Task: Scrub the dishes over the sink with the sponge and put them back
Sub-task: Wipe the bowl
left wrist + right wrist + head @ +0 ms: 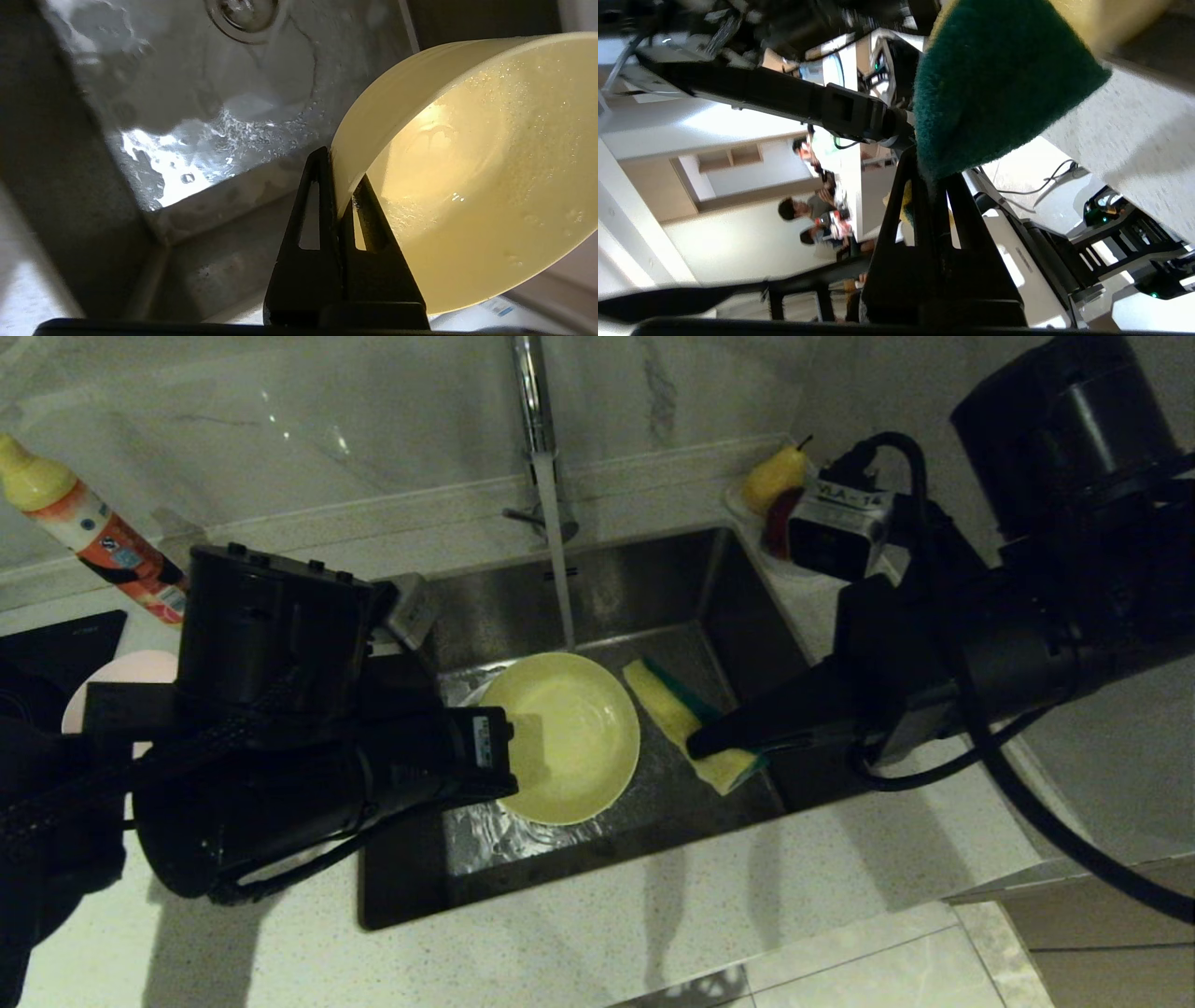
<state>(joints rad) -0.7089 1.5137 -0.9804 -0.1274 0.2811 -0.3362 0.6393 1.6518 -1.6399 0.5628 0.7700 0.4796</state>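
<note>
At the far left a bottle [89, 527] is standing upright on the counter [653, 915], and just below it the pink bowl [140, 672] is peeking out from behind the left arm. The left gripper [343, 186] is reaching over the sink [672, 579] from that side, its fingers pressed together on the rim of the yellow bowl [571, 737], which it is holding tilted above the wet basin floor (droplets are clinging to the inside of the bowl). Water is running from the tap [530, 392] in a thin stream, falling just behind the bowl's far edge. To the right of the bowl, the right gripper [931, 179] is coming in from the right and pinching the sponge [686, 723] by one end, yellow face up in the head view, green scouring side toward the wrist camera; sponge and bowl are sitting near each other but apart. Behind the right arm, a pear [775, 476] is resting in a white dish [747, 518] at the sink's back corner.
</note>
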